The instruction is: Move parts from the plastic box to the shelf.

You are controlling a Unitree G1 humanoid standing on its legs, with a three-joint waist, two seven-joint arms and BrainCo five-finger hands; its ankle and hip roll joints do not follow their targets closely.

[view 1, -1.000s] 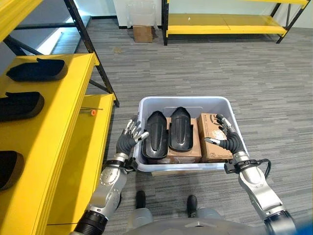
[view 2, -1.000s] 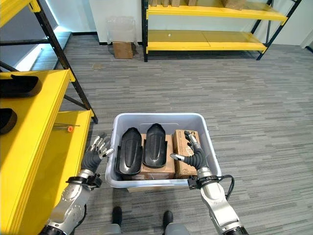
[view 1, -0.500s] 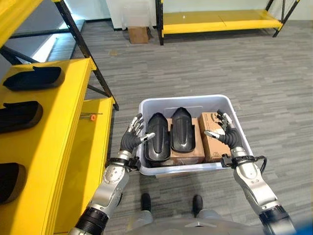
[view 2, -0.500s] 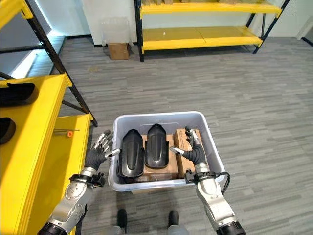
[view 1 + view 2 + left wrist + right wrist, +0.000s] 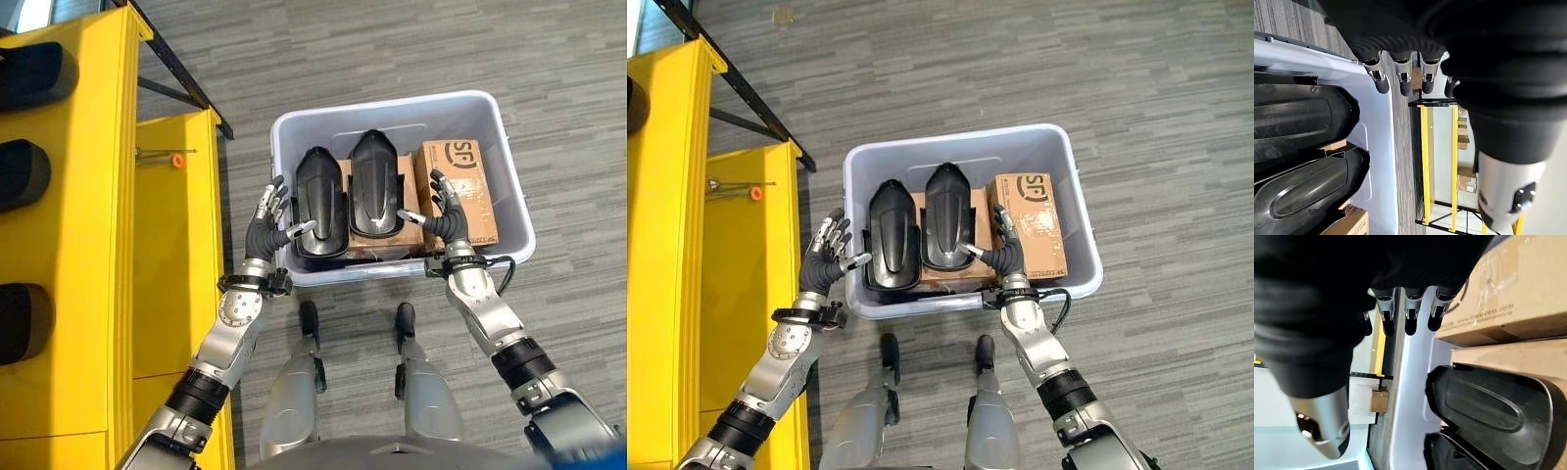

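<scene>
On my left stands the yellow shelf point(image 5: 88, 196), with dark parts point(image 5: 22, 171) already lying on it. My left hand point(image 5: 269, 223) is open, fingers spread, at the left wall of the plastic box point(image 5: 509, 147), with its thumb over the rim near the left black part point(image 5: 320, 201). Beside that one lies the second black part point(image 5: 372, 196); both rest on cardboard boxes point(image 5: 460, 191). My right hand point(image 5: 438, 213) is open too, just to the right of the second black part. I think I should bring both hands to one part, hold it by its long sides, and lift it straight up so it does not catch on the other part.
</scene>
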